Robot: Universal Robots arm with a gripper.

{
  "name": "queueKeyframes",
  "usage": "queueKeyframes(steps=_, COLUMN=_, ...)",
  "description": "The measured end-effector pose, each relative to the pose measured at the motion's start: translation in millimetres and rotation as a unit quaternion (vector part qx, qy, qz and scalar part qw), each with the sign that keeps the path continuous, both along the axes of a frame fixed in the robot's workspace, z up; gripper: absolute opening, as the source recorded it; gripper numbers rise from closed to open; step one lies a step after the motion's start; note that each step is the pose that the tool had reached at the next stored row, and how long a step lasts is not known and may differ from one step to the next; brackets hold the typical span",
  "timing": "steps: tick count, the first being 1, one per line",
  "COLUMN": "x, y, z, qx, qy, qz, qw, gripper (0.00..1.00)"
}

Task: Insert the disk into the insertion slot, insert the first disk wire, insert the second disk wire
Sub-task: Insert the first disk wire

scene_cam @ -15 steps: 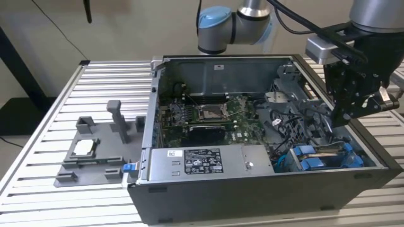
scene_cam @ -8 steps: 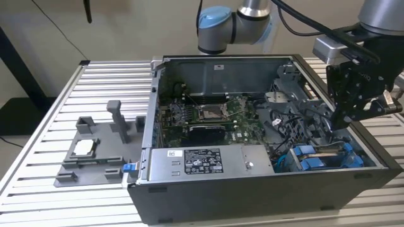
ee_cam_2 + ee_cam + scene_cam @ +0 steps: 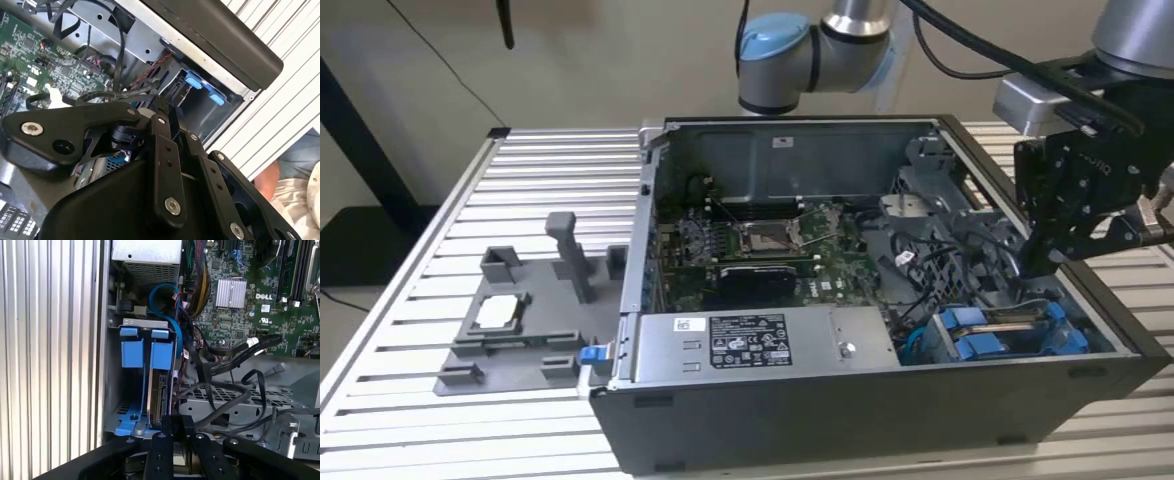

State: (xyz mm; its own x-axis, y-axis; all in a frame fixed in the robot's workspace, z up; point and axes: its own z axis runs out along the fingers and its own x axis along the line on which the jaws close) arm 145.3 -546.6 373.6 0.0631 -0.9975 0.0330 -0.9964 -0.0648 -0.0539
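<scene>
While claw (image 3: 1041, 262) hangs above near corner of open computer case (image 3: 854, 420) at exterior view's right, disk (image 3: 159, 395) stands on edge inside insertion slot (image 3: 115, 390), blue carrier tabs (image 3: 150, 354) at one end; claw tip close to disk's edge in first wrist view; claw nearly shut; loose black cables (image 3: 225, 390) beside slot; case on slatted tabletop (image 3: 547, 180); grey fixture (image 3: 520, 330) beside case, exterior view's left.
</scene>
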Motion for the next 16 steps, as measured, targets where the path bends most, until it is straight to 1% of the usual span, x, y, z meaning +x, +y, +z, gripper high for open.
queueKeyframes(steps=3, x=2.2, y=-0.7, z=-1.0, qx=0.0000, qy=0.0072, qz=0.000, qw=0.99997, gripper=0.19)
queueKeyframes(steps=5, x=3.6, y=-0.8, z=-1.2, qx=0.0000, qy=0.0103, qz=0.000, qw=0.99995, gripper=0.19)
queueKeyframes(steps=6, x=4.4, y=-0.9, z=-1.4, qx=0.0000, qy=0.0125, qz=0.000, qw=0.99992, gripper=0.19)
queueKeyframes(steps=7, x=5.3, y=-0.9, z=-1.5, qx=0.0000, qy=0.0153, qz=0.000, qw=0.99988, gripper=0.19)
queueKeyframes(steps=8, x=6.0, y=-1.0, z=-1.7, qx=0.0000, qy=0.0188, qz=0.000, qw=0.99982, gripper=0.19)
queueKeyframes(steps=10, x=7.1, y=-1.0, z=-1.9, qx=-0.0004, qy=0.0286, qz=0.000, qw=0.99959, gripper=0.19)
queueKeyframes(steps=11, x=7.5, y=-1.0, z=-2.0, qx=-0.0007, qy=0.0324, qz=-0.001, qw=0.99948, gripper=0.19)
queueKeyframes(steps=12, x=7.9, y=-0.9, z=-2.3, qx=-0.0009, qy=0.0356, qz=-0.002, qw=0.99937, gripper=0.19)
queueKeyframes(steps=13, x=8.2, y=-0.9, z=-2.5, qx=-0.0011, qy=0.0374, qz=-0.002, qw=0.99930, gripper=0.19)
queueKeyframes(steps=14, x=8.5, y=-1.0, z=-2.7, qx=-0.0012, qy=0.0380, qz=-0.004, qw=0.99927, gripper=0.19)
queueKeyframes(steps=16, x=8.7, y=-1.0, z=-3.5, qx=-0.0009, qy=0.0382, qz=-0.010, qw=0.99922, gripper=0.19)
